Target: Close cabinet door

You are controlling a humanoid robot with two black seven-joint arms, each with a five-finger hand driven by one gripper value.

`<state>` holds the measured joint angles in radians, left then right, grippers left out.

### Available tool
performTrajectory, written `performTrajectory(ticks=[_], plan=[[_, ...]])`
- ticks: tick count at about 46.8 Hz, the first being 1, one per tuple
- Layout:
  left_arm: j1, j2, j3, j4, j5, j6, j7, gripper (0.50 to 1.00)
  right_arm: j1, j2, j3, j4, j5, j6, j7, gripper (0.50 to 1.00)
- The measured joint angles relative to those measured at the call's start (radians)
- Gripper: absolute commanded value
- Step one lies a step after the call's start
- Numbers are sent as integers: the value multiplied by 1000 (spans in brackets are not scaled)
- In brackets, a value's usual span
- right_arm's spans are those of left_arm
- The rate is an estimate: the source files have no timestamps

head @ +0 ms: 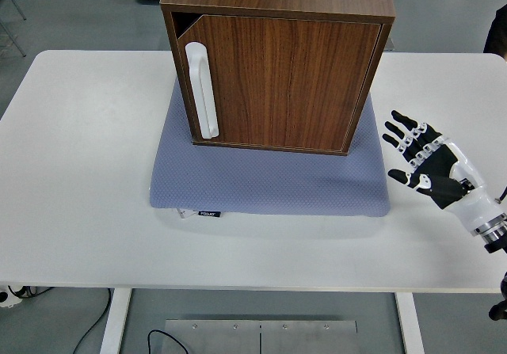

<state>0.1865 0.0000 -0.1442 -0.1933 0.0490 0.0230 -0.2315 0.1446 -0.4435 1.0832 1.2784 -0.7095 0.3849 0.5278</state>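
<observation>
- The cabinet [277,57] stands on a blue-grey mat [265,180] toward the far edge of the table [79,172], about midway between its left and right edges.
- Its wooden door [281,81] faces the near edge and looks almost shut: the hinge side at the right sits flush with the frame, while at the handle side a small dark wedge of gap shows at the upper left corner.
- The white handle [202,91] runs upright along the door's left side.
- The right hand [428,168] hovers over bare table near the right edge, just off the mat's right side and clear of the cabinet; its fingers are spread wide and it holds nothing.
- The left hand does not show.
- Judging by this, the pushing step seems nearly done, with the hand standing off from the door.
- If the remaining gap counts, the next move calls for bringing the flat fingers to the door's left part, near the handle, and pressing straight toward the far edge.
- The cabinet rests on a soft mat, so a hard shove could slide it.
</observation>
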Motion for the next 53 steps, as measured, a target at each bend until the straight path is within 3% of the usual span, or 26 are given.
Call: performTrajectory(ticks=[18, 34, 42, 53], plan=[[0, 0, 0, 0, 0, 0, 0, 1000, -26, 1, 63, -111, 98, -9, 0, 1000], [-1, 0, 0, 0, 0, 0, 0, 1000, -74, 16, 63, -116, 248, -53, 79, 1000], [0, 0, 0, 0, 0, 0, 0, 1000, -74, 35, 69, -116, 341, -75, 83, 1000], [0, 0, 0, 0, 0, 0, 0, 1000, -101, 88, 67, -118, 351, -76, 83, 1000]])
